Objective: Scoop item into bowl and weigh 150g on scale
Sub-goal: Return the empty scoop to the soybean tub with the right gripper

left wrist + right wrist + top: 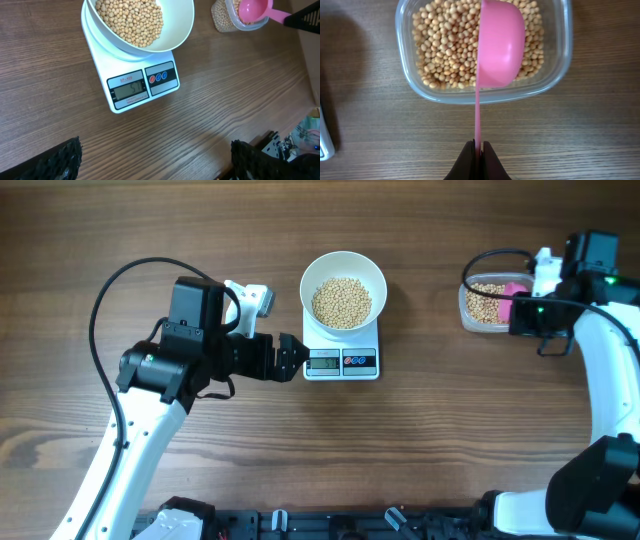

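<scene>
The scale (340, 362) shows what looks like 57 on its grey display; the small label above it is too fine to read. Its display edge faces the arms' bases. The white bowl (380, 280) sits on it, a heap of tan beans (342, 302) inside. The left gripper (292, 358) hovers just beside the scale's front left corner, fingers wide apart and holding nothing. Well off to the right, the right gripper (478, 150) is pinched on the thin handle of a pink scoop (500, 45), which runs straight out over the clear plastic tub (560, 75) of beans (turned on its side, handle edge-on)
</scene>
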Motion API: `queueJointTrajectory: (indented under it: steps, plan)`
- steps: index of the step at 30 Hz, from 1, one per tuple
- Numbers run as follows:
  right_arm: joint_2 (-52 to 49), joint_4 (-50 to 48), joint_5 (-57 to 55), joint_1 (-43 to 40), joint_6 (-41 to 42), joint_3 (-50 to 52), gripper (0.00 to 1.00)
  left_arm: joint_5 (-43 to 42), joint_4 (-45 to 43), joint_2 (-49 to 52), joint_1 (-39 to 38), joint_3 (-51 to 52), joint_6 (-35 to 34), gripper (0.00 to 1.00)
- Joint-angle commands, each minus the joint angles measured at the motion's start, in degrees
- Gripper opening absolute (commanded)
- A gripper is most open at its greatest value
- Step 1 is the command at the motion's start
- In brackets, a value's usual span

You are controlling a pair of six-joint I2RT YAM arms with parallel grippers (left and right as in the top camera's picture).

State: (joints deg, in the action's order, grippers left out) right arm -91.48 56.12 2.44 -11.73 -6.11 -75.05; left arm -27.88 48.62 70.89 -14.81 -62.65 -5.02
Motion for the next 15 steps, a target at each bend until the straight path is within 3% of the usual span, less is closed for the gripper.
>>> queueJointTrajectory:
  steps: [1, 6, 9, 15]
  plan:
    - [0.8, -2.1, -5.6, 2.4, 2.5, 2.6, 0.05, 0.3, 0.0, 0.0, 0.4, -1.2, 0.1, 1.00]
    - [0.8, -2.8, -7.3, 4.6, 2.5, 3.6, 0.04, 0.3, 0.0, 0.0, 0.4, -1.2, 0.1, 1.00]
    - [0.9, -3.2, -15.2, 4.6, 5.0, 3.5, 0.04, 0.3, 0.0, 0.0, 0.4, -1.2, 0.1, 1.00]
    - [0.8, -4.2, -15.3, 4.6, 5.7, 3.5, 0.05, 0.3, 0.0, 0.0, 0.4, -1.2, 0.1, 1.00]
